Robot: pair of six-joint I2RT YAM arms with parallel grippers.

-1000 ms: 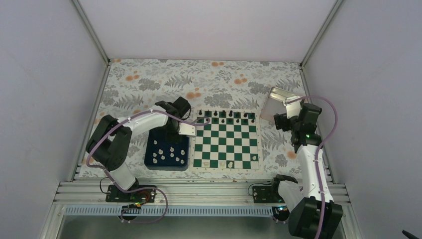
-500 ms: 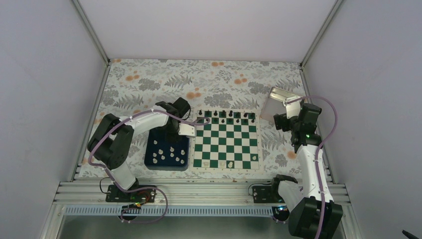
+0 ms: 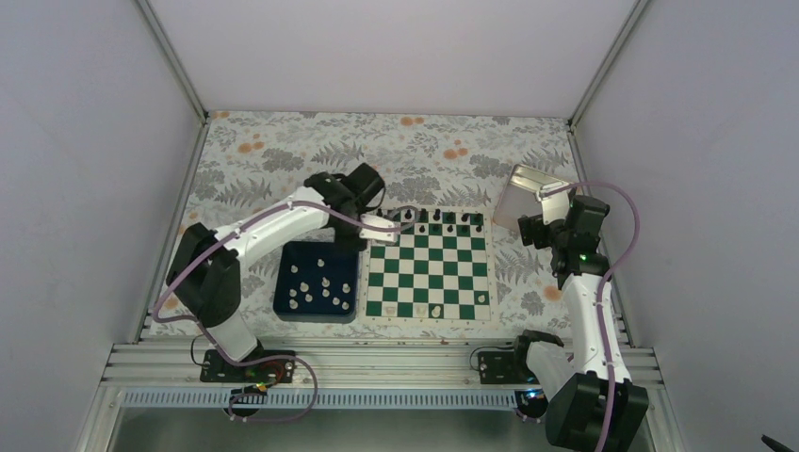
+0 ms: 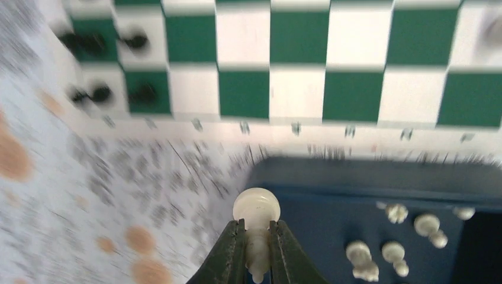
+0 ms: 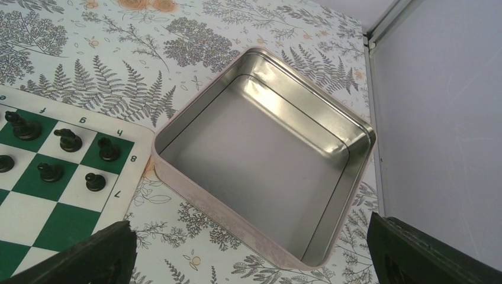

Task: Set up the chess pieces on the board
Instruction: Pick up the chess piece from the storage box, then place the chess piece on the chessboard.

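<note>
digits 8 and 7, white border of the board [image 5: 131, 171]

Cream pawn [image 4: 256, 207] pinched aloft — green-checked board [image 3: 429, 273] flat.

chessboard [image 3: 429, 273]: dark green and white checks, thin white border. pawn [image 4: 256, 207]: cream. far-row pieces [image 5: 68, 139]: black. tray [image 3: 301, 259]: dark navy. tablecloth [image 3: 443, 160]: pale, grey ferns, orange blossoms. tin [image 5: 260, 160]: silver.

The overhead view is lit evenly; only faint shadows are cast. The left wrist view is smeared by motion blur over the board [image 4: 355, 59] and tablecloth [image 4: 118, 171], though the white pawn [image 4: 256, 206] is rendered sharp. Glare is seen in the tin [image 5: 254, 160].
</note>
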